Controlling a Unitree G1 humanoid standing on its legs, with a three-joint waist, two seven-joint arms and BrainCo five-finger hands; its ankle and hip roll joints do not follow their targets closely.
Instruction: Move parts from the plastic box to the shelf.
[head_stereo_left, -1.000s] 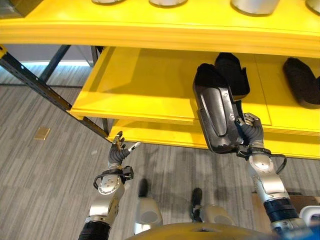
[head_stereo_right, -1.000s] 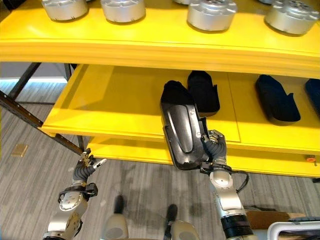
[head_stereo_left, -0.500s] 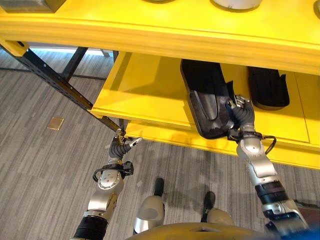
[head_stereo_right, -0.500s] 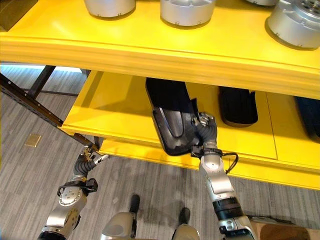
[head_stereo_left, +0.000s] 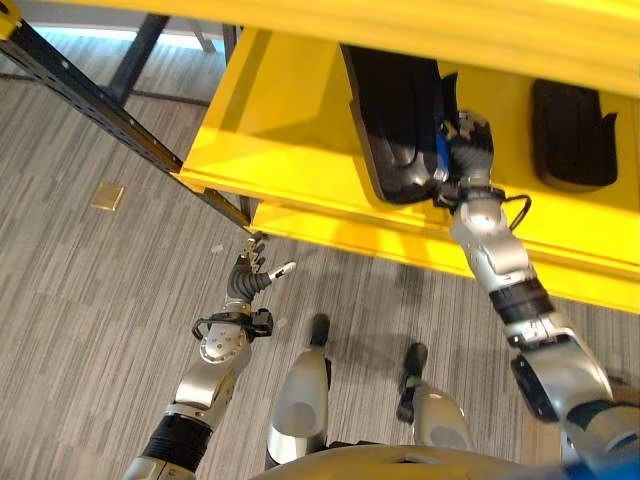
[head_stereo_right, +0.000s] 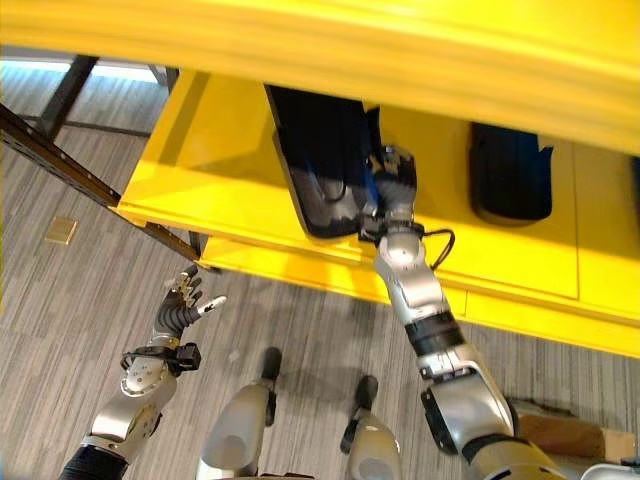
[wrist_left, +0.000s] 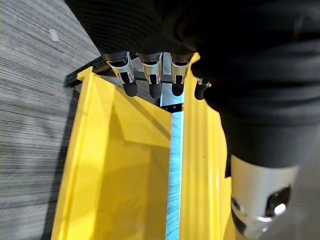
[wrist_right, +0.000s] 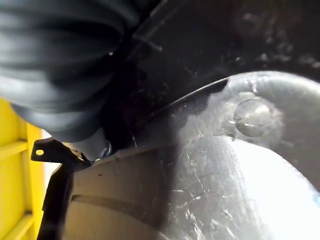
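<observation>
Left eye view: the right hand was raised to the yellow shelf, its fingers curled round the right edge of a large black part. The part lay at 9 o'clock from the hand, resting on the shelf board with its near end close to the front lip. A second black part lay on the same board at 3 o'clock from the hand, well apart from the first. The left hand hung low over the grey floor, fingers spread and holding nothing.

Right eye view: the right hand gripped the black part at its right side; the second black part lay at 3 o'clock. The left hand showed at 7 o'clock from the shelf, fingers splayed.

Left wrist view: the left hand's fingers were straight and apart from the yellow shelf beyond them.

Right wrist view: the black part lay directly against the hand's dark cover, its glossy surface touching it; the fingers themselves could not be made out here.
</observation>
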